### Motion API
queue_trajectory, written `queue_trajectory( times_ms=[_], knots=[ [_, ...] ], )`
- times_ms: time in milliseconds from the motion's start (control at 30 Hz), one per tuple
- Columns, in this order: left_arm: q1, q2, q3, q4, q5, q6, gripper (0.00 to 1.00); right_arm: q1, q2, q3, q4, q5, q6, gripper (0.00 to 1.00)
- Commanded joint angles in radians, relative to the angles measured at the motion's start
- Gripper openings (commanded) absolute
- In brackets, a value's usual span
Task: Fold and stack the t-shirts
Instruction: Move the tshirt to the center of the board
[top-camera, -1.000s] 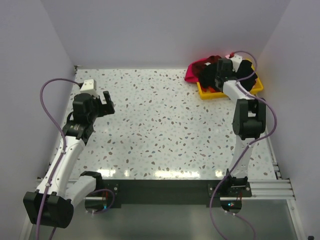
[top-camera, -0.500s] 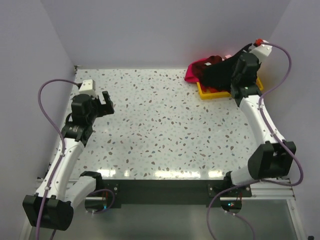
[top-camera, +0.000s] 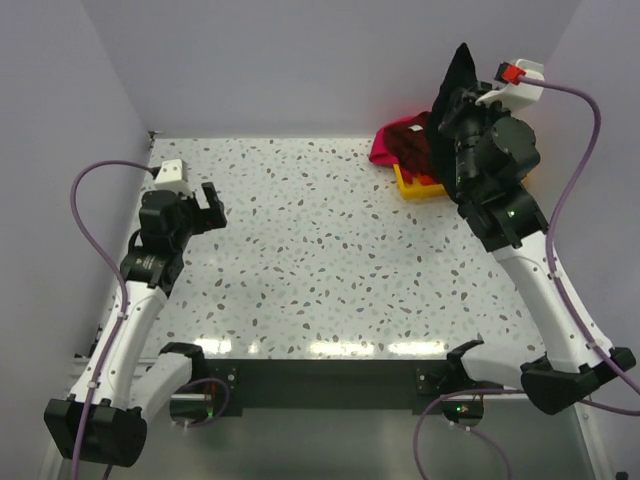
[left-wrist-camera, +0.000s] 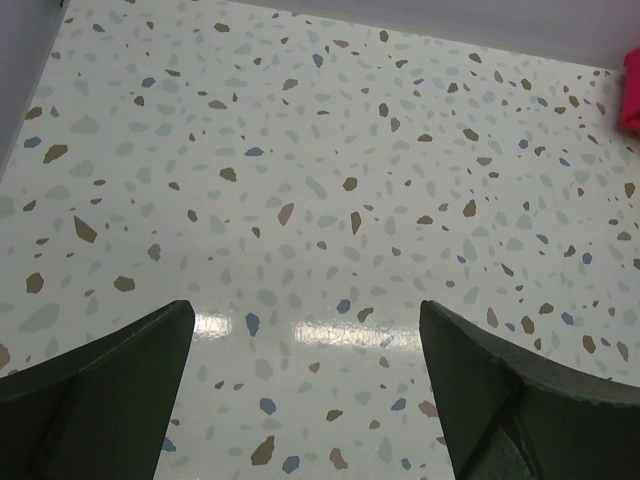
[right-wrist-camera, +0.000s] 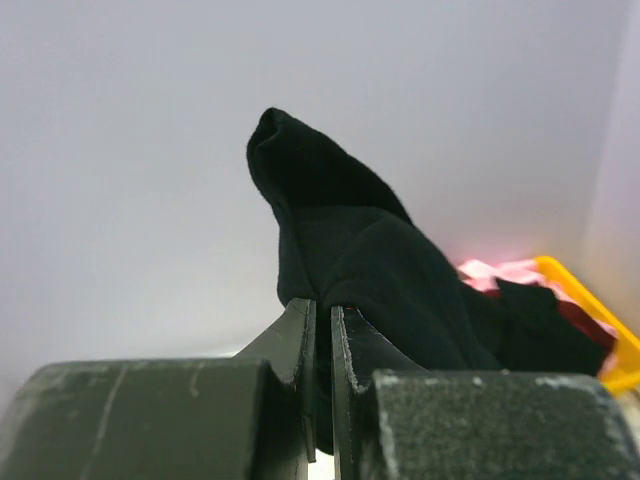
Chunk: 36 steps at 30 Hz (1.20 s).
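We are pinching the large black cloth t-shirt (right-wrist-camera: 372, 262) in the right gripper (right-wrist-camera: 322, 312), high over the yellow plastic tray (top-camera: 404, 186); left gripper (left-wrist-camera: 305, 312) is hanging spread. Next, seemingly: laying it flat on the speckled table (top-camera: 320, 250).

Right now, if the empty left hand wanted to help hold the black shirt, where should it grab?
Probably the loose cloth hanging below the right gripper, which pinches the black t-shirt near its top. Come from the table side, on the left: the shirt drapes down toward the yellow tray there, and the wall is close behind it.
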Motion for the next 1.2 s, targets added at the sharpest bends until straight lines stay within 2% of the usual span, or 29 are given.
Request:
queue_trajectory(
  times_ms=[0, 300, 433, 567, 767, 967, 1000, 1033, 1067, 1100, 1133, 1167],
  knots=[
    [0.001, -0.023, -0.003, 0.048, -0.023, 0.019, 1.00, 0.064, -0.016, 0.113, -0.044, -0.099, -0.012, 0.00],
    [0.001, -0.021, -0.003, 0.048, -0.052, 0.022, 1.00, 0.340, 0.098, 0.362, -0.184, -0.165, -0.060, 0.00],
    [0.001, -0.020, -0.006, 0.045, -0.067, 0.022, 1.00, 0.412, 0.142, 0.437, -0.196, -0.182, -0.067, 0.00],
    [0.001, -0.020, -0.006, 0.042, -0.075, 0.022, 1.00, 0.426, 0.132, 0.445, -0.189, -0.160, -0.047, 0.00],
    [0.001, -0.018, -0.006, 0.042, -0.069, 0.020, 1.00, 0.428, 0.040, 0.208, -0.123, 0.054, -0.067, 0.00],
    [0.001, -0.006, -0.006, 0.039, -0.067, 0.019, 1.00, 0.411, -0.049, -0.108, -0.121, 0.432, -0.081, 0.00],
    [-0.002, 0.009, -0.005, 0.034, -0.066, 0.019, 1.00, 0.359, -0.078, -0.252, -0.206, 0.463, 0.019, 0.09],
    [-0.002, 0.009, -0.004, 0.034, -0.066, 0.019, 1.00, 0.333, -0.079, -0.253, -0.248, 0.463, 0.069, 0.09],
    [-0.005, 0.027, -0.003, 0.033, -0.076, 0.017, 1.00, 0.302, -0.097, -0.279, -0.291, 0.416, 0.118, 0.20],
    [-0.023, 0.038, 0.002, 0.028, -0.087, 0.016, 1.00, 0.273, -0.105, -0.325, -0.326, 0.389, 0.158, 0.46],
    [-0.043, 0.051, 0.006, 0.023, -0.107, 0.016, 1.00, 0.233, -0.109, -0.345, -0.369, 0.359, 0.205, 0.60],
    [-0.072, 0.081, 0.014, 0.011, -0.171, 0.014, 1.00, 0.228, -0.118, -0.362, -0.383, 0.332, 0.218, 0.79]
  ],
)
